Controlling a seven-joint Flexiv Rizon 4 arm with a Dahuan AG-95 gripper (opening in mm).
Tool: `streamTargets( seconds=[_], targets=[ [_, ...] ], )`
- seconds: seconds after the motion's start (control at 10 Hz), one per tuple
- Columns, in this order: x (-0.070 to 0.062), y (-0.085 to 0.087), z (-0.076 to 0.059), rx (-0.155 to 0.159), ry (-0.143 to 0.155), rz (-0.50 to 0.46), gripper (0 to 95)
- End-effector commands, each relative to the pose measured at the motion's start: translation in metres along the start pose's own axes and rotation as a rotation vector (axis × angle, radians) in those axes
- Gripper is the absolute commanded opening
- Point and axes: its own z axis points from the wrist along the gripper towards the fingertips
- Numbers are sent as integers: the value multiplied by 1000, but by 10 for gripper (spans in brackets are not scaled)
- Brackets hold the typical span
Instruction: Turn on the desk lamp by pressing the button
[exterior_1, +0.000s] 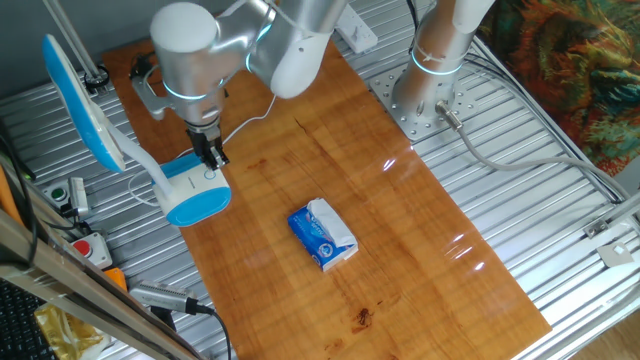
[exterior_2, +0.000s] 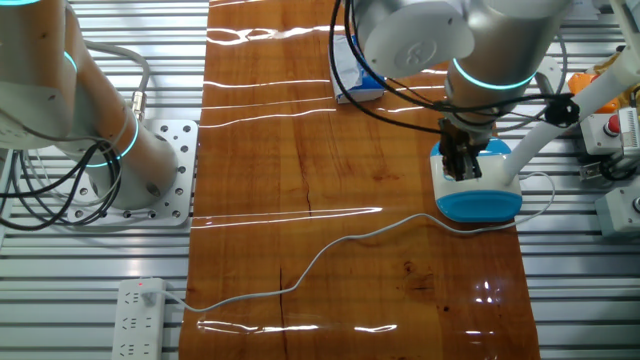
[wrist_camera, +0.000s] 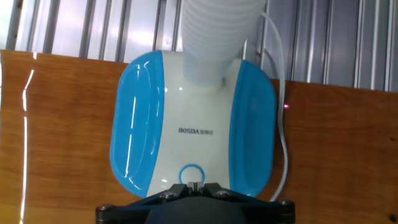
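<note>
Desk lamp (exterior_1: 190, 190) sits near the edge of the wooden bench (exterior_1: 400, 230), on the side by the red and green control buttons. Base is rounded, white in the middle with blue sides; white ribbed neck (wrist_camera: 214, 31) rises from its far end to the long blue-backed head (exterior_1: 80, 105), which hangs out past the bench edge.

Gripper (exterior_1: 212, 155) points straight down over the white middle strip of the base. Hand view: the two fingertips (wrist_camera: 189, 188) meet with no gap, so the gripper is closed, and they sit at the lower rim of the blue-ringed round button (wrist_camera: 191, 175) below the "BOSDA" lettering. Whether the tips actually touch the button, cannot tell.

White cord (exterior_2: 330, 250) runs from the base across the bench to a power strip (exterior_2: 138, 318). A small blue-white packet (exterior_1: 322, 234) lies mid-bench, well apart from the lamp.
</note>
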Motion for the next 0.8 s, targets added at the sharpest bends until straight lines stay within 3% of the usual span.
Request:
streamTargets(
  seconds=[0.1,0.4,0.8],
  targets=[
    [-12,0,7,0,-1,-4,0],
    [-19,0,6,0,-1,-12,0],
    [-14,0,5,-1,2,-23,0]
  ],
)
